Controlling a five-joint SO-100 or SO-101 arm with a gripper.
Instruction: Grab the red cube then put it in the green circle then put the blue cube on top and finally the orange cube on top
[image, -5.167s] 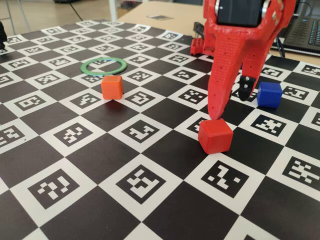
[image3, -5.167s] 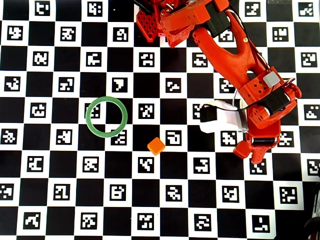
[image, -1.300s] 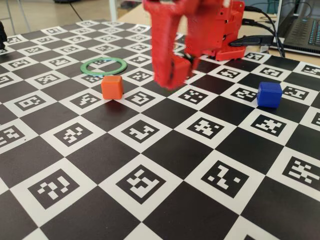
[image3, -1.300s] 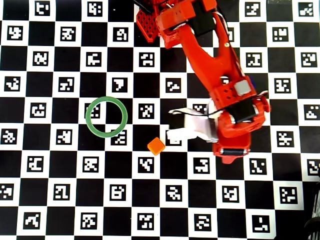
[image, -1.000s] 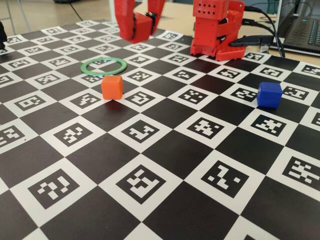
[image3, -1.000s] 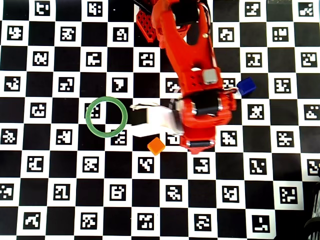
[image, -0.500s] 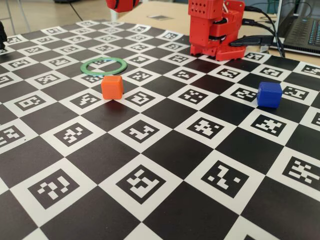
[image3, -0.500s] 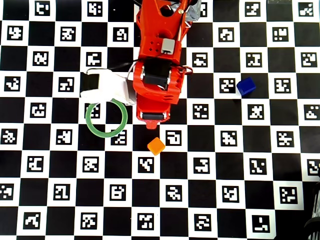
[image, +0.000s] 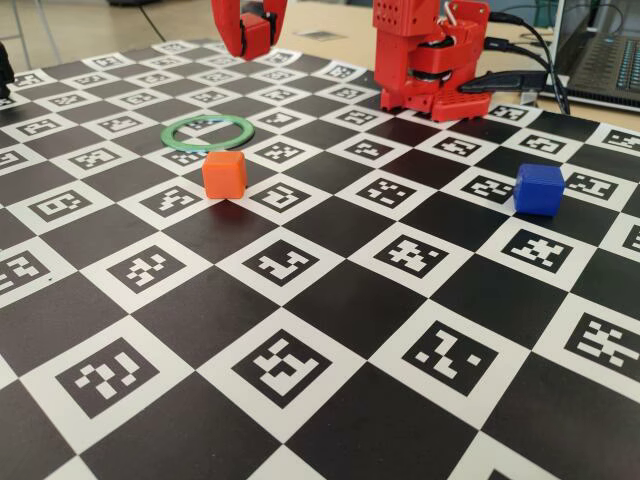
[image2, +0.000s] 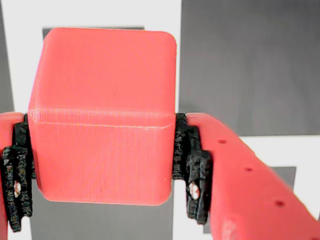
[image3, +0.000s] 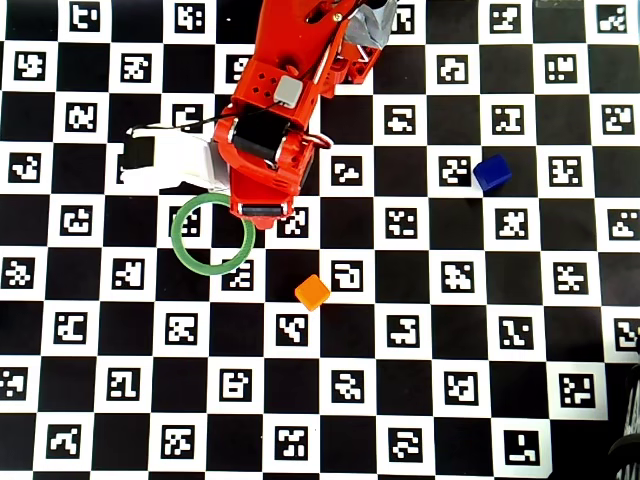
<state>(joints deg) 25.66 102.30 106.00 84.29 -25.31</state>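
Fingers (image2: 102, 165) clamped on deep red plastic cube (image2: 102, 115), lifted above checkered bench (image: 330, 300) | thin green ring (image3: 212, 233) just below-left in overhead view | orange cube (image3: 312, 292), blue cube (image3: 491, 172) well apart

No legible text, brand, label or number in any view. Only markings: black-and-white square fiducial code patterns printed in the white squares of the flat checkerboard mat (image3: 330, 410), machine codes rather than readable characters. Cube faces carry no print.
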